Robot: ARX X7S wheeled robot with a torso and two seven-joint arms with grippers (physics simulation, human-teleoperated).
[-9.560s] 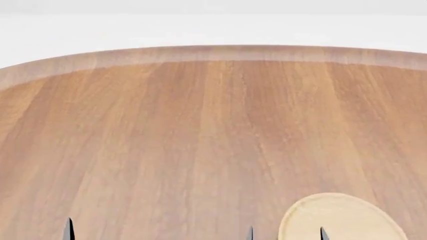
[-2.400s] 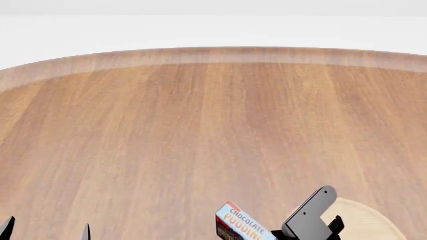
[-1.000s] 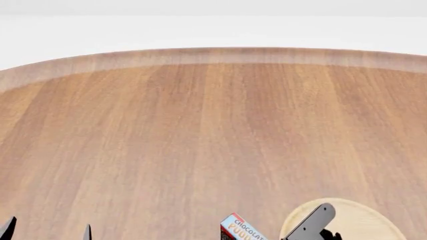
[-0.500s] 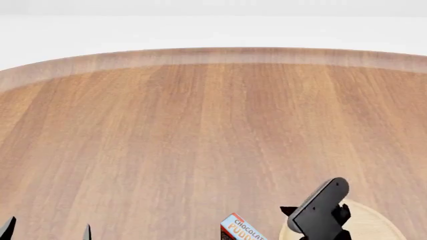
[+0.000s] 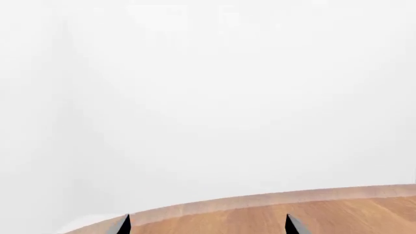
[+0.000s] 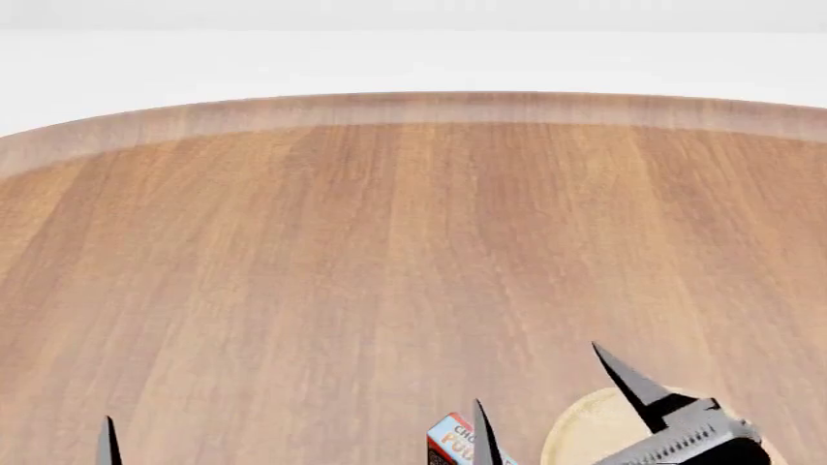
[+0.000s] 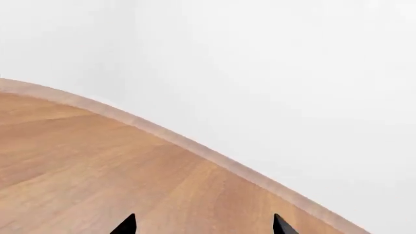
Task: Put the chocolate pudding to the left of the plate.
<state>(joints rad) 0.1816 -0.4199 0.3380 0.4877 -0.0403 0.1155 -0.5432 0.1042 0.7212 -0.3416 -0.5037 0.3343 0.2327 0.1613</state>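
Note:
The chocolate pudding point(image 6: 448, 442) is a small box with a light blue top and orange-white lettering. It sits at the bottom edge of the head view, cut off by the frame, just left of the plate point(image 6: 584, 426). The plate is a pale beige wooden disc, partly hidden by my right gripper point(image 6: 545, 392). That gripper is open and empty, with one fingertip point(image 6: 482, 431) in front of the box and the other over the plate. In the right wrist view the right gripper point(image 7: 202, 225) frames only bare table. My left gripper point(image 5: 208, 225) is open and empty.
The round wooden table point(image 6: 387, 252) fills the head view, with its far rim point(image 6: 413, 107) against a white background. One left fingertip point(image 6: 107, 446) shows at the bottom left. The table rim also shows in the left wrist view point(image 5: 260, 201) and the right wrist view point(image 7: 195, 146).
The pudding came down beside the plate and has stayed still for the last second. My right gripper has turned, and its open fingertips now point forward. The left fingertip has shifted left.

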